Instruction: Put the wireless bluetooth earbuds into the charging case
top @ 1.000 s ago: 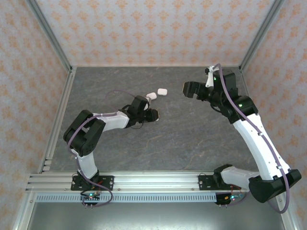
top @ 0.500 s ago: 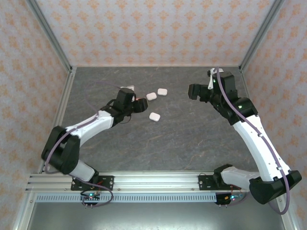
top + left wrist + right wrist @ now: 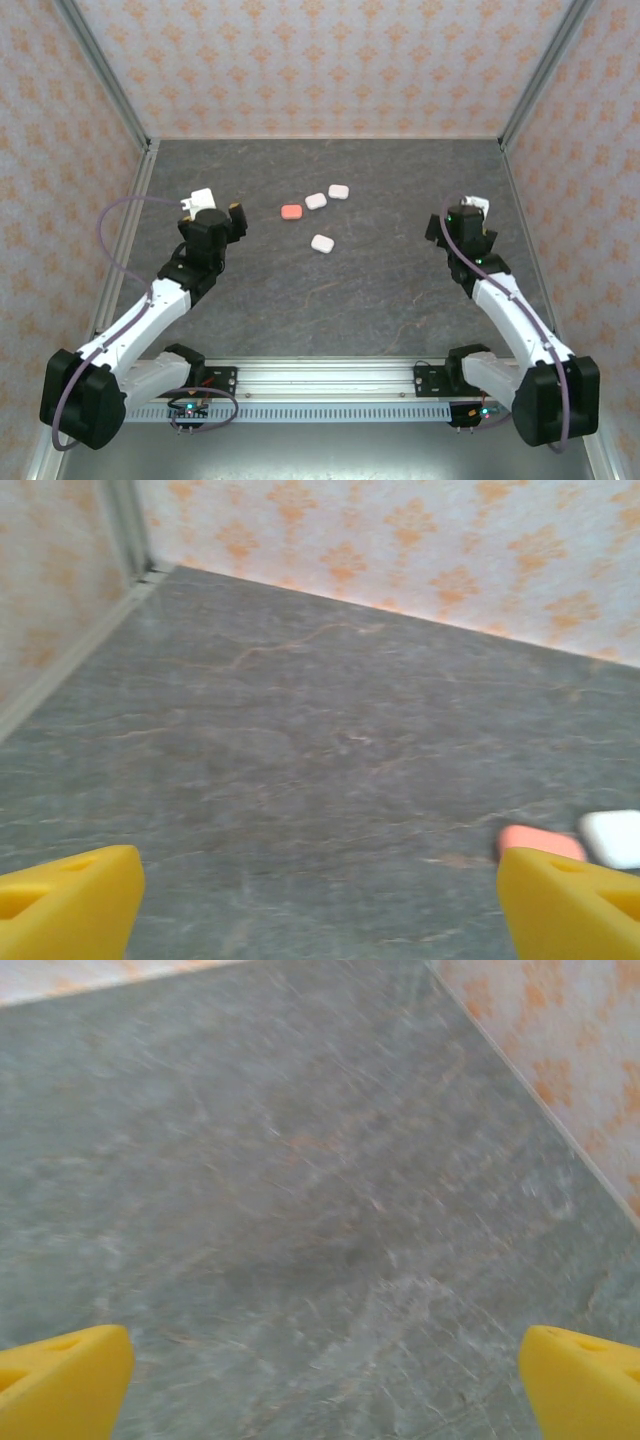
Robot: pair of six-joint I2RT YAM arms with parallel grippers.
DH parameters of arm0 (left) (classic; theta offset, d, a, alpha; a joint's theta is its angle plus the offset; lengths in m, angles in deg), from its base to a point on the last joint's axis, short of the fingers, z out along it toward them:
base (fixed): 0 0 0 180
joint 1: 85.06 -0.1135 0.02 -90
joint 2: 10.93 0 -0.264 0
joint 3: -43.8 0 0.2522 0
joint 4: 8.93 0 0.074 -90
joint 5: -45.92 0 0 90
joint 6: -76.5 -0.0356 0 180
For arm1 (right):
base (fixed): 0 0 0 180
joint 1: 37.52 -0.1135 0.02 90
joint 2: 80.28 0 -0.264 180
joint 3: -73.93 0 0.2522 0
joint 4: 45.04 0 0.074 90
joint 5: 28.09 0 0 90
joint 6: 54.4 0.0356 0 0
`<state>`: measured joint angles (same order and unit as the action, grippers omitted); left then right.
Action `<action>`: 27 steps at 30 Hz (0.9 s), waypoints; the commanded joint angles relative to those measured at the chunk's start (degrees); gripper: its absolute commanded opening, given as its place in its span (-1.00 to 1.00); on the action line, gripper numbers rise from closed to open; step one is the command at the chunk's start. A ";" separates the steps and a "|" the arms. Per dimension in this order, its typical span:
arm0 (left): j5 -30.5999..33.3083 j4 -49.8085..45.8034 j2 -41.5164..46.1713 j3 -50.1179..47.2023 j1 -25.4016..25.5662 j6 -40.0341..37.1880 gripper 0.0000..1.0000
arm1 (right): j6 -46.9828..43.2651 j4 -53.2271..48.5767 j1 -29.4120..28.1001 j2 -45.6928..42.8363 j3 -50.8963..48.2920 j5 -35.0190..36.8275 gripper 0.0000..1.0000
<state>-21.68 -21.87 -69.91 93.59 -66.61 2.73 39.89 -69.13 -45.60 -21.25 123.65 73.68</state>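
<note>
1. The step in hand is judged to be a drawing back of both arms, still under way, clear of the cases. The left pincer (image 3: 320,910) and the right pincer (image 3: 320,1385) are each held with jaws wide apart and nothing between them, over bare table (image 3: 400,300) and well apart from one another.
2. The task's things are found mid-table, towards the far side. A salmon-red case (image 3: 291,212), a middle white case (image 3: 315,201) just beside it and a far white case (image 3: 338,191) form a slanted row, and a lone white case (image 3: 322,243) lies nearer, apart from the row. All four appear shut; whether earbuds are seated inside cannot be told.
3. In the left wrist view the salmon-red case is seen just ahead of the yellow finger (image 3: 570,900) at the right edge. Any swing of that arm towards the row should be made with the pincer raised, so that no case is swept aside.
4. If a case is to be handled next, the salmon-red case is best taken by the left arm, being nearest to it. It should be approached from above and gripped squarely, since a smooth pebble shape is likely to slip from a skewed hold.
5. The right arm is best reserved for the far white case, so that crossing of the arms is avoided.
</note>
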 commanded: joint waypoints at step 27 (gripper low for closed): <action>-5.58 34.89 -10.13 -17.23 -8.54 -14.96 0.85 | -7.00 53.75 7.42 28.08 -11.62 -12.74 0.98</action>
<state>-23.65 6.19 -78.08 77.22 -74.21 -10.74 31.52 -15.87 -38.91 6.88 110.45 62.66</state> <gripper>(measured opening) 0.921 0.992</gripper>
